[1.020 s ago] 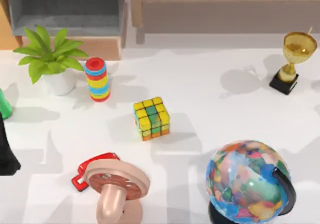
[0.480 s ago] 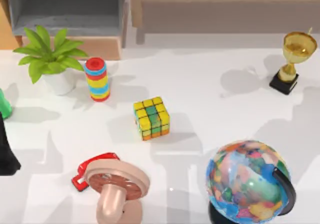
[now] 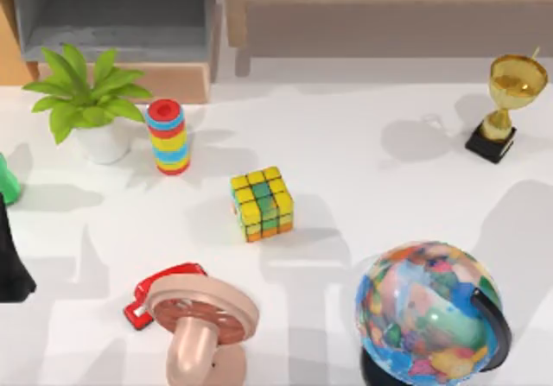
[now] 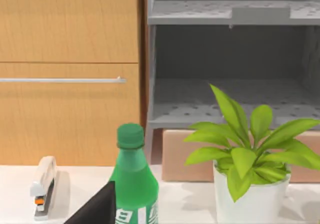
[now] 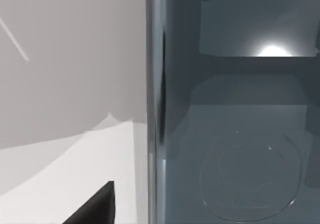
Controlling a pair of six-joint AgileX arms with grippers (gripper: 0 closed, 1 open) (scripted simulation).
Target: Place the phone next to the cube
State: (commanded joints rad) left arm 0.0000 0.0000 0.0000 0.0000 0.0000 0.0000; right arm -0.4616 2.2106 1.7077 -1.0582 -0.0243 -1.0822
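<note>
Carrying glossy dark grey flat phone, close against right wrist camera | finger state: cannot tell | target: yellow-green-orange puzzle cube, mid white counter | advice: lay flat just beside cube, clear of globe.

The left arm shows as a plain matte black body with flat, angular faces at the table's left edge. A black wedge-shaped fingertip is seen in the left wrist view, and a similar black fingertip in the right wrist view.
</note>
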